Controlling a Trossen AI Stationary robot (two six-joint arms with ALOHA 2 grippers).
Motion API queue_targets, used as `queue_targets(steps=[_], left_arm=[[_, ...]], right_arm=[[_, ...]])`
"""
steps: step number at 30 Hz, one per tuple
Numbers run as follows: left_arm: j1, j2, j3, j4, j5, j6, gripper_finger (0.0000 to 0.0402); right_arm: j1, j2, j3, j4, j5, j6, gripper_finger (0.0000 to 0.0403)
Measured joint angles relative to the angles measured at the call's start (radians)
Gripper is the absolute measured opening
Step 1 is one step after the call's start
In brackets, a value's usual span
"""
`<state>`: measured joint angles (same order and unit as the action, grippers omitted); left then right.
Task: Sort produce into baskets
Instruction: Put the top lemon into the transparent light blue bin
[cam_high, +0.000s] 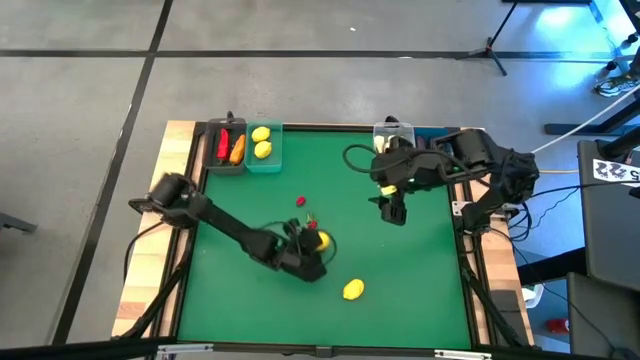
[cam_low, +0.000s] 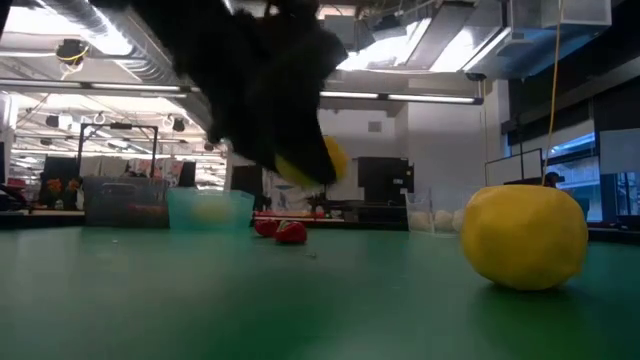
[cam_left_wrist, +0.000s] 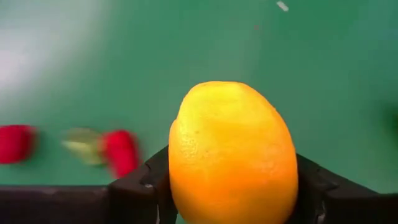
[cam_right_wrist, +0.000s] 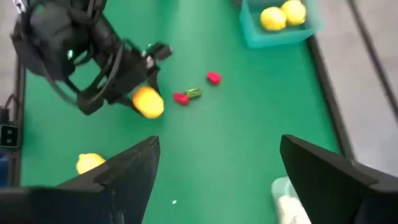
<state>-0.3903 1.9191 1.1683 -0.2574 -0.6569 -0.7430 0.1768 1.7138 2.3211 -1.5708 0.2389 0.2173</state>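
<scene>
My left gripper (cam_high: 316, 244) is shut on a yellow lemon (cam_left_wrist: 231, 149) near the middle of the green table, a little above it. A second lemon (cam_high: 353, 289) lies on the table nearer the front edge. Two tiny red berries (cam_high: 300, 200) (cam_high: 311, 220) lie just beyond the held lemon. At the far edge, the dark basket (cam_high: 212, 160) holds a red pepper and an orange carrot. The teal basket (cam_high: 272, 163) next to it holds two lemons. My right gripper (cam_high: 393, 210) hangs open, high over the table's right half. My left gripper pinches the lemon between its two fingers (cam_left_wrist: 140, 186), one on each of its opposite sides (cam_left_wrist: 180, 180). The fingers slant down, coming from the table's left. The lemon (cam_low: 318, 163) is lifted clear of the table.
A clear basket (cam_high: 393, 130) with white garlic stands at the far right, with a blue one (cam_high: 432, 131) beside it, partly behind the right arm. In the low view the loose lemon (cam_low: 523, 237) sits large at the near right. Open green table lies on the near left.
</scene>
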Motion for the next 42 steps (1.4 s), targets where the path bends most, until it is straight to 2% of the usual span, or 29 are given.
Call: queue_targets(steps=[4, 12, 16, 19, 25, 31, 37, 42], left_arm=[[0.069, -0.14, 0.0, -0.186, -0.035, -0.014, 0.02], [0.304, -0.446, 0.001, -0.475, -0.042, 0.173, 0.02], [0.478, -0.559, 0.001, -0.523, -0.021, 0.292, 0.0204], [0.633, -0.599, -0.008, -0.494, 0.054, 0.382, 0.0205], [0.919, -0.583, -0.108, -0.315, 0.285, 0.502, 0.0205], [1.115, -0.491, -0.165, -0.191, 0.425, 0.547, 0.0206], [1.208, -0.374, -0.165, -0.172, 0.546, 0.574, 0.0209], [1.22, -0.339, -0.165, -0.171, 0.6, 0.618, 0.0245]], right_arm=[[0.0, -0.04, 0.0, 0.0, 0.044, -0.009, 0.033], [-0.001, -0.128, 0.0, 0.0, 0.155, 0.012, 0.033], [0.0, -0.152, 0.0, 0.0, 0.184, 0.012, 0.033], [-0.001, -0.161, 0.0, 0.0, 0.206, 0.009, 0.033], [-0.001, -0.162, 0.0, 0.0, 0.225, -0.031, 0.033], [-0.001, -0.168, 0.0, 0.0, 0.268, -0.034, 0.033], [-0.001, -0.182, 0.0, 0.0, 0.269, -0.032, 0.033], [-0.001, -0.186, 0.0, 0.0, 0.267, -0.028, 0.033]])
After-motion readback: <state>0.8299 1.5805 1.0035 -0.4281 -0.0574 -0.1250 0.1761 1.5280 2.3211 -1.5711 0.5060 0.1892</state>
